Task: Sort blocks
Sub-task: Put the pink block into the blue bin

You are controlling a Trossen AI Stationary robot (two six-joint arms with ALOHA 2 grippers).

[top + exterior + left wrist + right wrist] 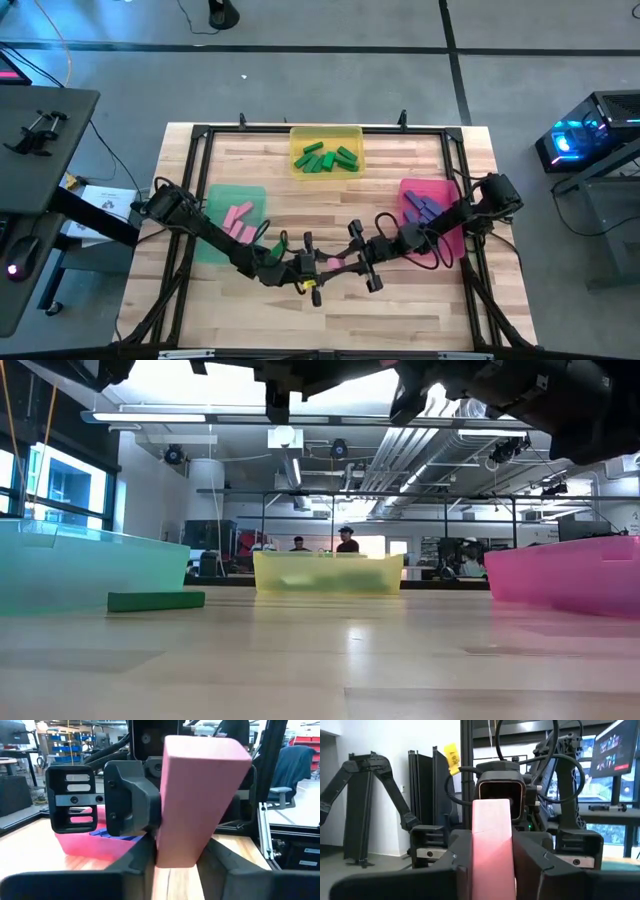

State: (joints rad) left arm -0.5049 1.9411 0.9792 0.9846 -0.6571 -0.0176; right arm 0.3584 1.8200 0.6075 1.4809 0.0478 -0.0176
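A pink block [330, 262] hangs in the air over the table's near middle, between my two grippers, which face each other. My left gripper [312, 268] comes from the left and my right gripper [347, 260] from the right, and both are shut on the block. In the left wrist view the block [197, 795] stands between my fingers, with the right gripper behind it. The right wrist view shows the block [492, 845] running toward the left gripper. Pink blocks [240, 222] lie in the green tray [215, 200]. My left gripper pinches one end of the pink block [175, 855] between its two fingers, coming level from the table's left and lying along the block. My right gripper pinches the block's other end [490, 870] between its two fingers, level from the right. The block is lifted clear of the table.
A yellow tray [300, 135] with green blocks [326, 158] stands at the far middle. A pink tray [445, 190] with purple blocks [420, 208] stands at the right. One green block [155, 600] lies on the table in front of the green tray [60, 565].
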